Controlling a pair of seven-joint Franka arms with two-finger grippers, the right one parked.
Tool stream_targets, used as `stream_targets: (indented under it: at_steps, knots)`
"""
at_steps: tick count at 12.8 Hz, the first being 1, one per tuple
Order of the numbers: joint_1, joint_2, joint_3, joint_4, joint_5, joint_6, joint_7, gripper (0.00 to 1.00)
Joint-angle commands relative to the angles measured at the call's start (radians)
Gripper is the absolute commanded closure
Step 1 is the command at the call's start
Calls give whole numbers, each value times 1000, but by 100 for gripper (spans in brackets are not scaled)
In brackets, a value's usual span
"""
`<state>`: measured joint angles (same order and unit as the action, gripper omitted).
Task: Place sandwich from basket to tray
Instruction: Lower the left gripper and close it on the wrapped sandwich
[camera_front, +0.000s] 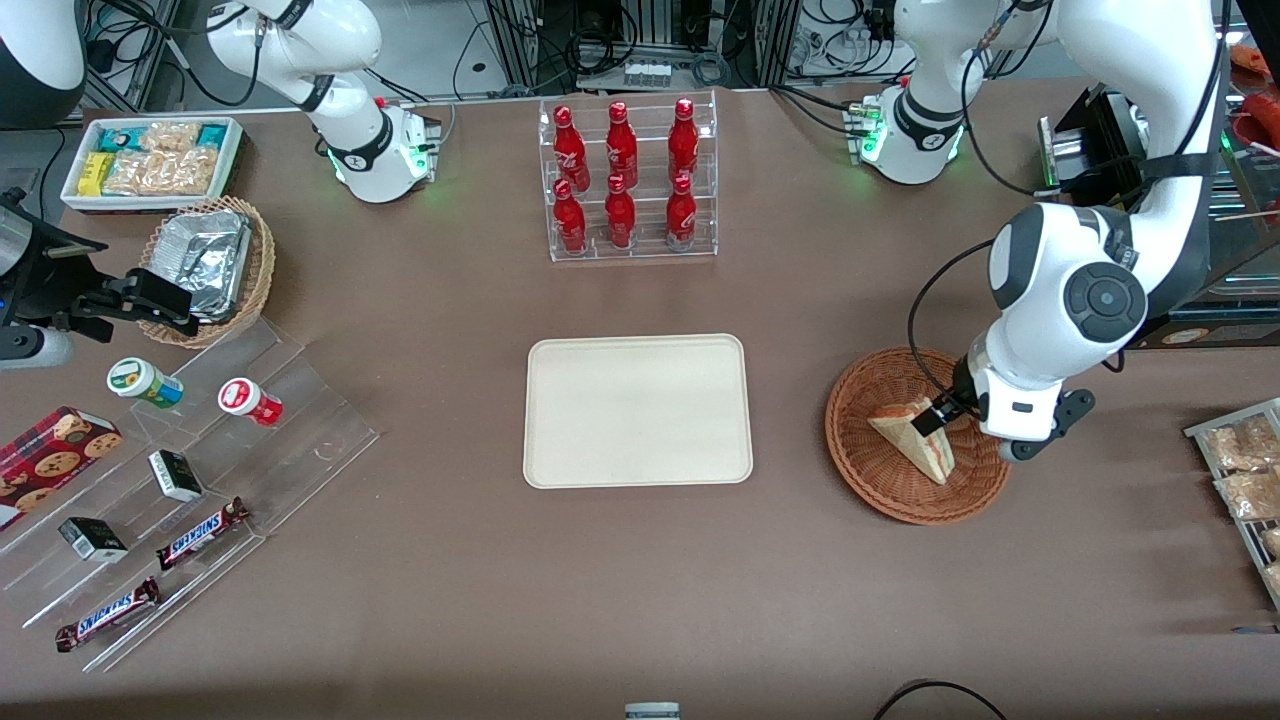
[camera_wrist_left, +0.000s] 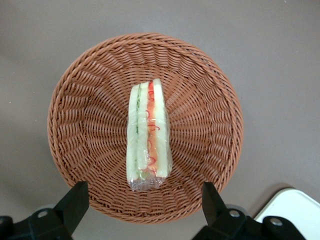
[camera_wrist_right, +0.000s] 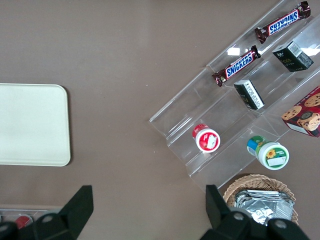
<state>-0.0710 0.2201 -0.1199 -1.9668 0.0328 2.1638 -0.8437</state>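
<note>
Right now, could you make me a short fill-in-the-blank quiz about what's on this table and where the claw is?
1. The sandwich lies inside the round wicker ____.
2. The claw hangs above the sandwich with its fingers ____, gripping nothing.
3. The cream tray holds ____ so far.
4. The clear rack contains ____ red bottles.

Missing words: basket; open; nothing; six
</note>
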Motion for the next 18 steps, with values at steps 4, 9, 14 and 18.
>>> stream_targets:
  at_steps: [4,9,14,18]
  knots:
    - [-6,-10,0,-135,29,231,-106,0]
    - [-23,25,0,-138,35,234,-109,0]
    - [-23,25,0,-168,79,235,-133,0]
    - [-42,62,0,-155,79,278,-164,0]
